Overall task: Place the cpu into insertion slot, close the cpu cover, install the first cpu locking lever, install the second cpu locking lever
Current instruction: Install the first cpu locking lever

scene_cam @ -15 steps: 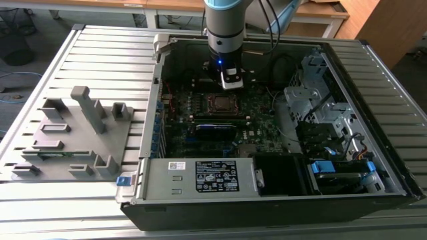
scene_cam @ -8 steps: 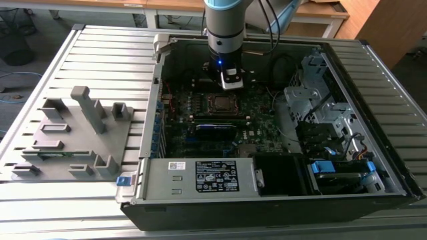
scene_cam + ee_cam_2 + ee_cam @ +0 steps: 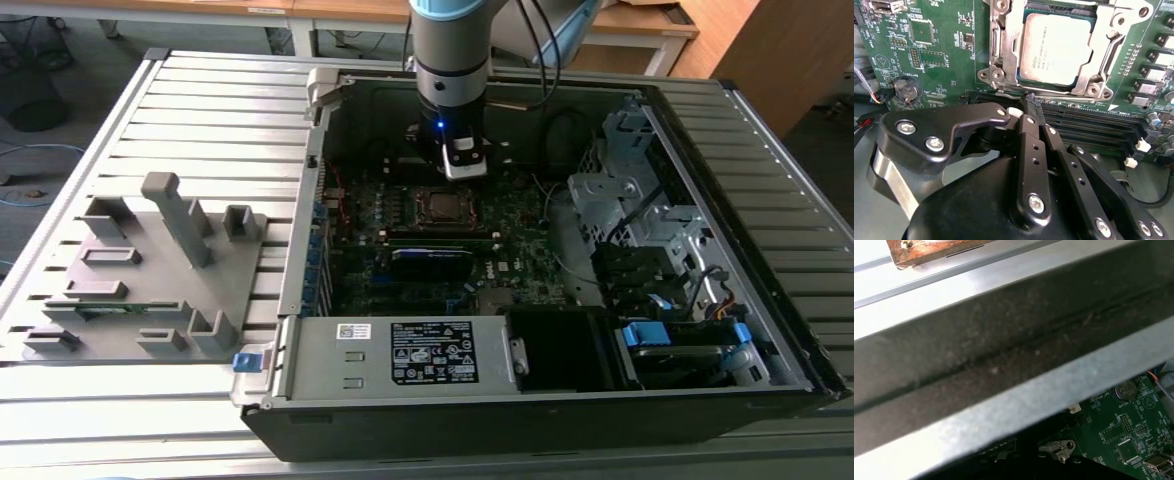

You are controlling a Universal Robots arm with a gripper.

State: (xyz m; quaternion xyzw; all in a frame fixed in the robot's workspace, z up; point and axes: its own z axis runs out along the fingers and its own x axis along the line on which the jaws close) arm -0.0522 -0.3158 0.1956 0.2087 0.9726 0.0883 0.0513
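The gripper (image 3: 1033,102) is seen shut, its tip just beside the insertion slot (image 3: 995,72). The cpu (image 3: 1056,47) is laid inside, with the cpu cover (image 3: 1010,42) folded down over it. A locking lever (image 3: 1004,93) seems to be worked on; a soft, steady push is likely needed.

Exterior view: high, well back, looking down into case (image 3: 534,425). Second wrist view: just behind gripper (image 3: 1030,101), facing motherboard (image 3: 939,45). First wrist view: tight on case wall (image 3: 1004,355), same motherboard (image 3: 1124,425).
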